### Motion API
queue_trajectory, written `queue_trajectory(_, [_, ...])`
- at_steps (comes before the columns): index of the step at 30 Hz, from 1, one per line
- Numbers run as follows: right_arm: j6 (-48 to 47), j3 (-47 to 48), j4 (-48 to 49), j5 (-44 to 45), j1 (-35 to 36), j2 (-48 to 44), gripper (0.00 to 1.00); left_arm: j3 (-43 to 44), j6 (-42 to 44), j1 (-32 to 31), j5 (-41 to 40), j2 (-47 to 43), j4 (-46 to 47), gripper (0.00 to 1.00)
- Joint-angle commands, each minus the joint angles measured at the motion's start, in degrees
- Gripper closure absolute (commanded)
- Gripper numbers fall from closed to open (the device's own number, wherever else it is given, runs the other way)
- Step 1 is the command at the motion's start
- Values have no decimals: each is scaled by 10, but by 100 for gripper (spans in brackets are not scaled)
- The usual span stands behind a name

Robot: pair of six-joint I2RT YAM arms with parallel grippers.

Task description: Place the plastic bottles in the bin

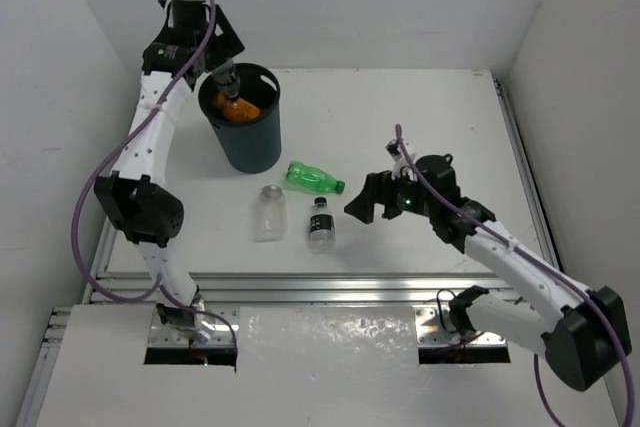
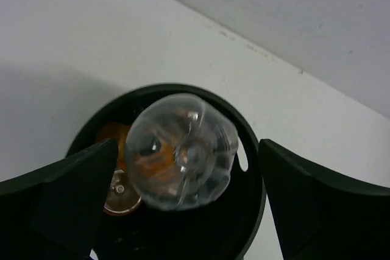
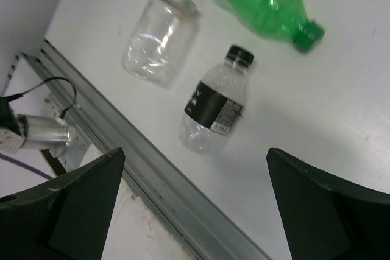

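Top external view puts the bin (image 1: 250,152) at about 11 o'clock on the table (image 1: 420,127), upright, with an orange bottle (image 1: 240,109) lying inside. Your left gripper (image 1: 224,75) hangs over its mouth. From the left wrist you see its jaws spread wider than the blurred clear bottle (image 2: 181,155) between them, with a gap on the right side, so nothing is clamped. Three more bottles lie on the table at 5 o'clock from the bin: the green bottle (image 1: 313,178), the black-label bottle (image 1: 321,225) at its 6 o'clock, and the plain clear bottle (image 1: 269,213) at 9 o'clock of that one. Your right gripper (image 1: 365,202) is near the black-label bottle at its 3 o'clock, jaws fully apart and empty.
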Motion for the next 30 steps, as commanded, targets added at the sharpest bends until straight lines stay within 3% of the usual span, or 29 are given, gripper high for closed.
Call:
queue_trajectory(1, [69,37,-21,130,79,45,1,-1,1,4,47,-24,7,0])
queue_trajectory(4, [103,76,-47,240,153,112,1,-12,0,4,60,-46,9,0])
queue_trajectory(8, [137,126,-43,290,199,212,1,-36,11,-7,34,-110,-8,0])
queue_trajectory(13, [144,188,-70,358,252,324,1,-133,39,-12,-2,-234,15,0])
queue_trajectory(18, [154,211,-96,436,269,386,1,-204,57,-12,10,-318,14,0])
queue_trajectory(20, [151,212,-90,439,269,409,6,-265,57,-12,31,-346,27,0])
queue_trajectory(21, [146,210,-83,439,269,416,9,-286,57,-12,52,-371,44,0])
queue_trajectory(23, [145,207,-78,440,269,427,28,-344,57,-12,76,-398,60,0])
queue_trajectory(24, [143,197,-68,439,269,424,43,-380,56,-12,113,-405,66,0])
queue_trajectory(30, [46,100,54,351,269,315,78,-510,29,-46,280,-468,143,0])
